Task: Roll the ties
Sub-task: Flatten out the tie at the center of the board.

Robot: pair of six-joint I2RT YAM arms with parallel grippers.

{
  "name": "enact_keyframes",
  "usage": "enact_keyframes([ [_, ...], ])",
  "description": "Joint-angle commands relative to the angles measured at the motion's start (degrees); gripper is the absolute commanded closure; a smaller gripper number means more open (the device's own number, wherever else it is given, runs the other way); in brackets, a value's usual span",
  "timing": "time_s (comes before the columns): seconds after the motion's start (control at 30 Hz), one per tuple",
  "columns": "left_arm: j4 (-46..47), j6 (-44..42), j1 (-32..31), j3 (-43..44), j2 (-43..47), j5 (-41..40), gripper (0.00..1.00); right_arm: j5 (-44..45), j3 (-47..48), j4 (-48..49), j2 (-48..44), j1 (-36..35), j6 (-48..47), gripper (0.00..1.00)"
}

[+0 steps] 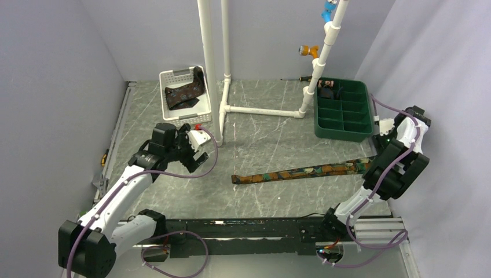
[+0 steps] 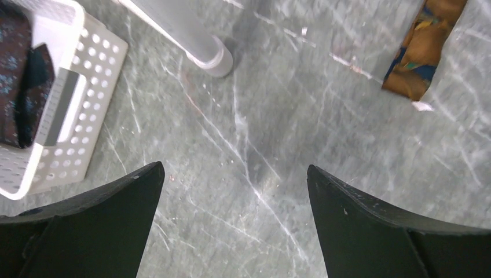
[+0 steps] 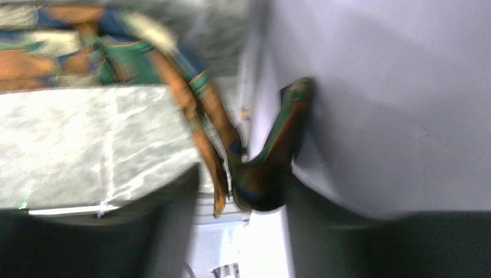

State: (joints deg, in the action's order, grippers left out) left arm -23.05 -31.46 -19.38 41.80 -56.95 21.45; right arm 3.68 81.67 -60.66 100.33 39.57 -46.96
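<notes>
Overhead and close, downward left wrist views share the tie.

One tie lies on table, second tie in basket

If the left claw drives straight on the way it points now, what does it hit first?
Most likely bare tabletop: the open left claw points down at it, between the white basket and the orange-teal tie, touching neither.
</notes>
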Motion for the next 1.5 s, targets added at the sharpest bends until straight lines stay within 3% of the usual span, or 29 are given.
enact_keyframes([
  [0.0, -2.74, 1.37, 0.01, 2.52, 0.4, 9.78, 0.01, -9.05, -1.73, -11.92, -7.38, -3.43, -4.77, 0.16],
  [0.13, -1.29, 0.79, -4.12, 0.72, -0.26, 9.58, 0.01, -20.3, 0.98, -16.54, -9.96, -8.52, -3.23, 0.13],
  [0.3, 4.19, 0.8, -8.78, -1.84, -1.1, 9.31, 0.01, -36.52, 4.94, -17.4, -14.11, -15.23, 0.84, 0.16],
  [0.4, 7.27, 1.09, -9.96, -1.42, 0.52, 7.48, 0.01, -45.03, 3.9, -7.3, -20.21, -16.65, 6.21, 0.11],
  [0.43, 8.2, 0.66, -10.04, -1.38, 1.53, 7.6, 0.0, -46.87, 1.94, -2.27, -23.38, -17.1, 8.94, 0.02],
  [0.53, 11.5, 0.29, -10.07, -1.55, 3.1, 8.41, 0.0, -49.87, -9.07, 13.98, -29.19, -17.75, 21.89, 0.0],
  [0.63, -0.95, -11.1, -10.24, 4.43, -0.79, 17.04, 0.01, -56.89, -14.23, 15.92, -29.09, -19.21, 20.84, 0.0],
  [0.7, -6.89, -13.28, -11.65, 8.15, -5.53, 18.82, 0.01, -56.92, -13.84, 11.48, -25.79, -23.12, 18.46, 0.06],
  [0.8, -4.37, -9.03, -13.99, 6.87, -9.47, 19.09, 0.0, -55.25, -13.92, 6.65, -20.58, -29.96, 19.87, 0.12],
  [0.93, 7.69, -4.88, -19.14, 1.58, -12.55, 13.17, 0.01, -54.7, -20.31, 15.07, -18.75, -35.49, 29.62, 0.15],
  [1.03, 10.32, -1.09, -21.99, 4.05, -18.88, 10.96, 0.16, -52.93, -23.98, 21.1, -17.36, -41.01, 36.12, 0.24],
  [1.13, 7.97, 4.47, -21.48, 9.03, -24.03, 19.84, 0.24, -55.49, -25.91, 24.43, -14.5, -43.9, 40.87, 0.32],
  [1.17, 8.56, 6.25, -21.27, 8.88, -23.88, 24.93, 0.21, -57.19, -26.39, 25.47, -13.54, -44.5, 43.18, 0.33],
  [1.23, 13.01, 13.18, -21.19, 6.33, -21.6, 29.66, 0.03, -60.91, -27.92, 30.44, -11.97, -46.17, 48.36, 0.33],
  [1.37, 15.32, 22.26, -18.44, 0.46, -12.18, 31.29, 0.01, -62.82, -30.98, 42.79, -11.44, -53.59, 60.58, 0.22],
  [1.47, 12.04, 26.54, -11.24, -2.81, -3.4, 32.7, 0.01, -63.6, -33.15, 55.29, -9.8, -59.7, 71.97, 0.13],
])
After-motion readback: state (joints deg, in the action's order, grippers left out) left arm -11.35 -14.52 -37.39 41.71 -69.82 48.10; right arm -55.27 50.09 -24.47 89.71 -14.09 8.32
